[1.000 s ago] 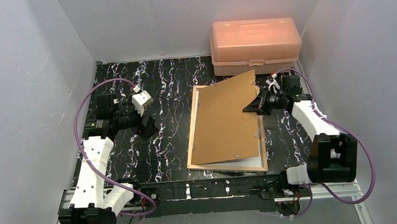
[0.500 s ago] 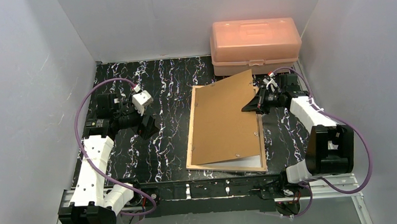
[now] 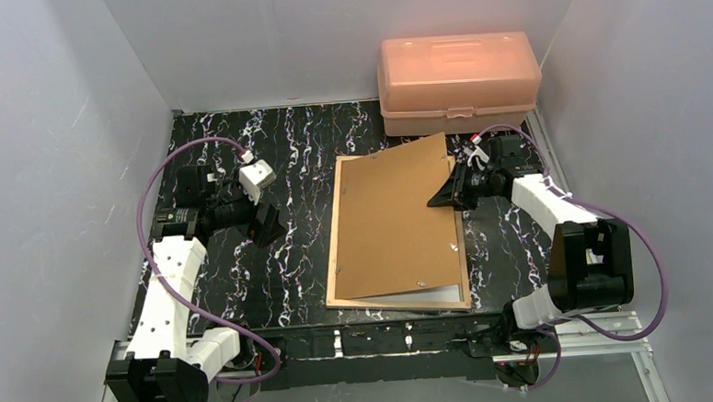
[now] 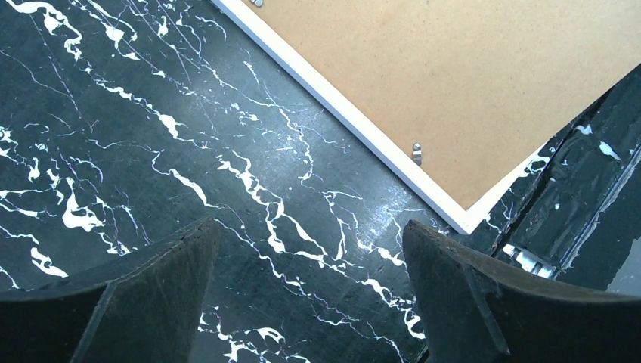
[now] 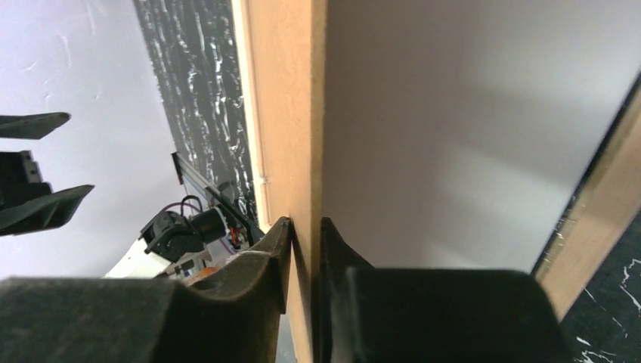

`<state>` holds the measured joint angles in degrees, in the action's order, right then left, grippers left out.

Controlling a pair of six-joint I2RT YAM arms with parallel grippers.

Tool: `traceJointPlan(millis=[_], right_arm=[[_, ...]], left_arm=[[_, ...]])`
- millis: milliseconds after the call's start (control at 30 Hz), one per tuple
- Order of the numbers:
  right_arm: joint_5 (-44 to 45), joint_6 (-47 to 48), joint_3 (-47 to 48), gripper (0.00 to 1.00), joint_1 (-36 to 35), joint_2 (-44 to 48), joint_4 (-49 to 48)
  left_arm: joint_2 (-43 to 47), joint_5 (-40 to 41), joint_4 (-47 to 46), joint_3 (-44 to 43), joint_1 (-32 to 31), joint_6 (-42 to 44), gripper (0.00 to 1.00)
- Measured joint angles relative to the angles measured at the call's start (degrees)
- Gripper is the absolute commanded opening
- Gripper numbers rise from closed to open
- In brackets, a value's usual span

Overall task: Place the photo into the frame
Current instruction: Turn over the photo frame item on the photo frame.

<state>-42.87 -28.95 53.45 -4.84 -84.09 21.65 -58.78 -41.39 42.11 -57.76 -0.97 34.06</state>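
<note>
The frame (image 3: 333,257) lies back up on the table, its light wood border showing. The plain brown backing board (image 3: 395,217) lies over it, slightly askew, with its right side raised. My right gripper (image 3: 437,199) is shut on the board's right edge, and in the right wrist view the fingers (image 5: 281,257) pinch that edge (image 5: 302,113). A pale sheet (image 3: 431,295) shows under the board; the photo's printed face is hidden. My left gripper (image 3: 264,226) is open and empty over bare table left of the frame. The left wrist view shows the gripper (image 4: 310,227) near a frame corner (image 4: 453,212).
A translucent orange plastic box (image 3: 459,80) stands at the back, just beyond the frame's far edge. Grey walls close in the table on the left, back and right. A metal rail (image 3: 388,342) runs along the near edge.
My right gripper has pushed the backing board leftward and lowered its right edge a little. The frame has slid left with it. The left arm has barely moved.
</note>
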Motion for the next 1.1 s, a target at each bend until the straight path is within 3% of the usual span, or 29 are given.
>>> traceJointPlan(millis=[100, 533, 767, 800, 833, 1100], right_arm=[[3.5, -0.2, -1.3, 0.39, -1.5, 0.5, 0.0], [20.9, 2.2, 3.0, 0.62, -14.3, -2.0, 4.1], [28.8, 4.6, 7.2, 0.85, -18.6, -7.5, 9.6], [29.9, 5.0, 7.9, 0.96, -18.9, -8.2, 10.5], [30.7, 5.4, 8.4, 0.98, -19.0, -8.7, 11.3], [36.6, 8.0, 12.8, 0.99, -19.3, -9.4, 15.2]], left_arm=[[-0.3, 0.0, -0.1, 0.0, 0.0, 0.0, 0.89], [-0.4, 0.4, -0.1, 0.0, 0.0, 0.0, 0.90], [-0.3, 0.9, -0.2, 0.6, 0.0, 0.0, 0.90], [-0.3, 1.0, -0.2, 0.7, 0.0, 0.0, 0.91], [-0.3, 1.1, -0.1, 0.7, 0.0, 0.1, 0.90], [-0.3, 1.5, -0.2, 0.8, 0.0, 0.1, 0.90]])
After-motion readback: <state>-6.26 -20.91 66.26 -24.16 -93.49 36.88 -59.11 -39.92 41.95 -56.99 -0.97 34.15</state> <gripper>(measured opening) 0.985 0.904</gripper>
